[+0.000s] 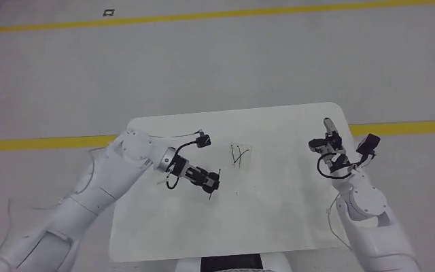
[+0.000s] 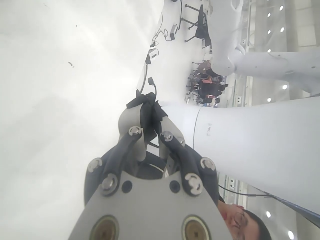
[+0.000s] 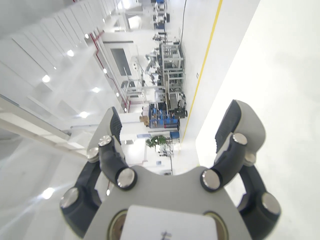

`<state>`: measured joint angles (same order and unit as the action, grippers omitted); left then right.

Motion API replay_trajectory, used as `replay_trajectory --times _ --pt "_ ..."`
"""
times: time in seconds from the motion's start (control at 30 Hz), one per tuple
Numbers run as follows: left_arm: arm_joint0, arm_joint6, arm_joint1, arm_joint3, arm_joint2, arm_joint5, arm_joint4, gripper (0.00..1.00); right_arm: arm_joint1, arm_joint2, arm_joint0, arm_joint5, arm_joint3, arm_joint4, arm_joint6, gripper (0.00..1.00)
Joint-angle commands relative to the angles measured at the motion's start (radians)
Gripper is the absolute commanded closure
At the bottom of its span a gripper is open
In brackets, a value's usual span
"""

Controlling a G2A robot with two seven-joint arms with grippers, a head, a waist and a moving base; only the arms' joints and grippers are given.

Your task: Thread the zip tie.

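Table: one white table with rounded corners.
Grippers: two, the left gripper and the right gripper.
Left jaws: closed tightly on one thin black strip, the held zip tie. In the top view its ends stick out on both sides of the jaws.
Right jaws: spread wide.
Loose zip ties: thin black strips that cross each other near the middle of the table. They are perhaps two or three, too thin for a sure count.
Edges: the left gripper is well inside all the table edges. It is near the loose zip ties, on the robot's left of them and closer to the robot, and it does not touch them. The right gripper is at the right edge, close to the far right corner.
Open room: a wide stretch of white surface lies between the loose zip ties and the right gripper. Another lies along the near side of the table.
Floor: two yellow lines, one beyond the table and one passing behind it.
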<state>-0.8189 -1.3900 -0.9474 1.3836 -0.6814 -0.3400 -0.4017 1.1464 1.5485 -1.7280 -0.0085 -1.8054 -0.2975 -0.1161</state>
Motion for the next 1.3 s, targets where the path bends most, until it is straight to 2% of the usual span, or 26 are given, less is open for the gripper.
replay_trajectory --times 0.0,0.17,0.23,0.27,0.53,0.57,0.67,0.8,1.0,1.07,1.13,1.27 --pt "0.011 0.000 0.017 0.001 0.017 0.000 -0.026 1.00 -0.001 -0.022 0.002 0.000 0.005 0.050 -0.049 0.00" --pt "0.033 0.000 0.047 0.009 0.055 0.000 -0.066 1.00 -0.005 -0.094 0.011 -0.012 0.019 0.195 -0.162 0.00" --pt "0.043 0.000 0.054 0.013 0.073 0.000 -0.066 1.00 -0.005 -0.115 0.017 -0.024 0.021 0.233 -0.183 0.00" --pt "0.053 0.000 0.059 0.003 0.090 0.000 -0.039 1.00 -0.004 -0.117 0.019 -0.049 0.019 0.257 -0.157 0.00" --pt "0.053 0.000 0.059 0.003 0.090 0.000 -0.039 1.00 -0.004 -0.117 0.019 -0.049 0.019 0.257 -0.157 0.00" --pt "0.046 0.016 0.058 0.005 0.092 0.003 -0.043 1.00 -0.003 -0.120 0.020 -0.053 0.017 0.256 -0.163 0.00" --pt "0.042 0.000 0.054 0.006 0.099 0.000 -0.066 1.00 -0.007 -0.127 0.039 -0.055 0.023 0.257 -0.250 0.00" --pt "0.048 0.000 0.052 0.025 0.124 0.000 -0.087 1.00 -0.008 -0.162 0.079 -0.024 0.017 0.313 -0.325 0.00" --pt "0.056 0.000 0.062 0.037 0.142 0.000 -0.094 1.00 -0.004 -0.235 0.153 0.027 0.022 0.373 -0.395 0.00" --pt "0.059 0.000 0.068 0.047 0.149 0.000 -0.099 1.00 -0.003 -0.255 0.174 0.017 0.035 0.354 -0.437 0.00" --pt "0.064 0.005 0.076 0.021 0.127 0.000 -0.103 1.00 -0.002 -0.256 0.182 -0.007 0.040 0.343 -0.440 0.00" --pt "0.066 0.014 0.077 0.019 0.120 0.000 -0.094 1.00 -0.002 -0.256 0.182 -0.007 0.040 0.343 -0.440 0.00"
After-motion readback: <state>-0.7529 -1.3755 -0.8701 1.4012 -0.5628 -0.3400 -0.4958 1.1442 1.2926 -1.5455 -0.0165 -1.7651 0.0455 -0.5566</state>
